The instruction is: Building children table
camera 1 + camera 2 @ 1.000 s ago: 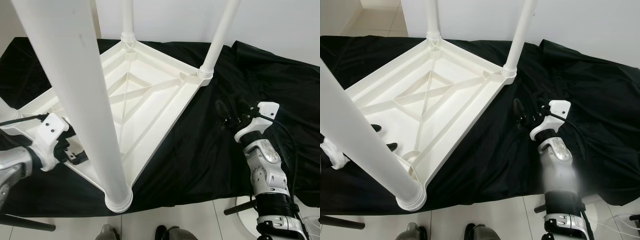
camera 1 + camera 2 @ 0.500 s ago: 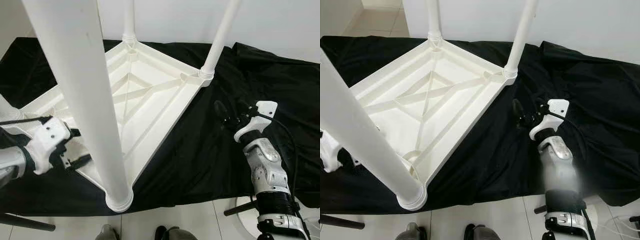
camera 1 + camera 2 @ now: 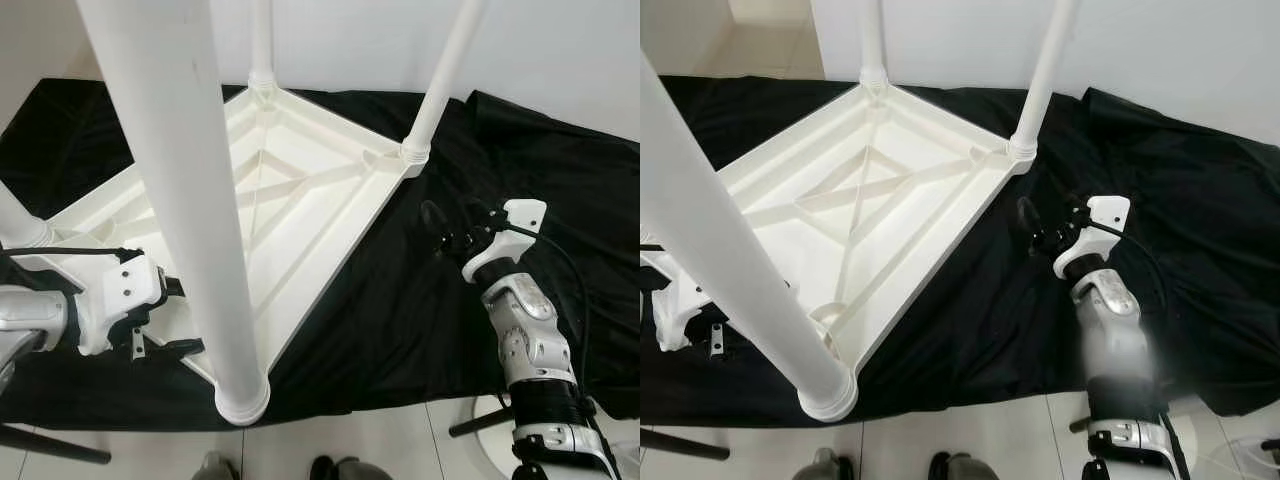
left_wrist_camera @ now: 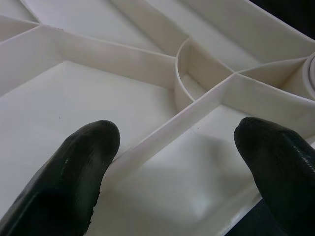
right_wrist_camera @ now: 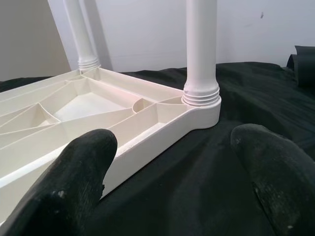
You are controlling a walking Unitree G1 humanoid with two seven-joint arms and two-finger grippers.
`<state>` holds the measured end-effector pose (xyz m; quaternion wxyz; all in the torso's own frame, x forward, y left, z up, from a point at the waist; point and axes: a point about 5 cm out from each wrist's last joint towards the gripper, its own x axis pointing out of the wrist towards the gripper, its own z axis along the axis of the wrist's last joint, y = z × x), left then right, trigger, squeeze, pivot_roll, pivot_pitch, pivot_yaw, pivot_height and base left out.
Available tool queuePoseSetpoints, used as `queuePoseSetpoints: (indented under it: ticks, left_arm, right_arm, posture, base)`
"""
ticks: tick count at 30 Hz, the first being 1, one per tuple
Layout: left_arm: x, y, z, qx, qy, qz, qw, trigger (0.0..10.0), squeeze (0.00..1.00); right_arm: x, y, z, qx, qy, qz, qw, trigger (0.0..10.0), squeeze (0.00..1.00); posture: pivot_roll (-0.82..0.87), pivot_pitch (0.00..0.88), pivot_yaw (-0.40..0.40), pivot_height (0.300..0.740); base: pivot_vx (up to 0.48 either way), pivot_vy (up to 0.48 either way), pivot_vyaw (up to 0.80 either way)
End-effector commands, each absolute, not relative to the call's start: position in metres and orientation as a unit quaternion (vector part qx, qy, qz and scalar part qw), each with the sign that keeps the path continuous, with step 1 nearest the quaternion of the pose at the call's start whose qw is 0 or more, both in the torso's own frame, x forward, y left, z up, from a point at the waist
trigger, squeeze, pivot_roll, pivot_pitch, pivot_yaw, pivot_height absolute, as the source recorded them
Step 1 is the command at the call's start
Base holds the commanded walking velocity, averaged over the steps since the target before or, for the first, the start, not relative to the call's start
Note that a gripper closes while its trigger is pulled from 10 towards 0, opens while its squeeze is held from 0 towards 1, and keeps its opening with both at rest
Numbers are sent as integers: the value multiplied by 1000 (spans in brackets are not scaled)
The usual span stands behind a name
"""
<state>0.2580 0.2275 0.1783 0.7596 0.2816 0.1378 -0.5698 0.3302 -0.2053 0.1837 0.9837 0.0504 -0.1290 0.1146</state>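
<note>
The white children's table [image 3: 300, 215] lies upside down on a black cloth [image 3: 440, 310], its ribbed underside facing up and its legs pointing upward. 4 legs show: the nearest leg [image 3: 190, 210] rises from the corner closest to the robot, 2 more stand at the far corners, and a 4th base shows at the robot's left. The left gripper [image 3: 175, 318] sits just beside the nearest corner, fingers [image 4: 78, 167] spread apart over an inner rib, grasping nothing. The right gripper [image 3: 455, 225] hovers over the cloth, near the far right leg [image 5: 201, 54], fingers [image 5: 74, 182] released and wide apart.
</note>
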Motion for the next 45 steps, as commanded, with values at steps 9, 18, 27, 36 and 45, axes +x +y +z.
queuePoseSetpoints:
  ticks: [9, 18, 27, 36, 45]
  left_arm:
    - [284, 231, 153, 295, 173, -556, 757, 10000, 0]
    - [308, 240, 141, 334, 193, -493, 780, 10000, 0]
    - [314, 252, 139, 313, 219, -483, 788, 0, 0]
    - [307, 249, 133, 291, 221, -528, 767, 0, 0]
    - [311, 237, 129, 272, 199, -526, 781, 235, 0]
  right_arm:
    - [328, -210, 181, 43, -125, 103, 986, 10000, 0]
    - [327, -207, 179, 50, -127, 93, 986, 10000, 0]
    - [328, -208, 179, 49, -128, 86, 987, 10000, 0]
    - [328, -205, 180, 54, -131, 85, 986, 10000, 0]
    - [329, -204, 180, 52, -132, 84, 986, 10000, 0]
  posture:
    - [12, 93, -48, 740]
    - [5, 105, -31, 740]
    - [7, 126, -13, 740]
    - [16, 135, -10, 740]
    - [16, 136, -7, 740]
  base:
    - [0, 0, 0]
    - [0, 0, 0]
    - [0, 0, 0]
    - [0, 0, 0]
    - [0, 0, 0]
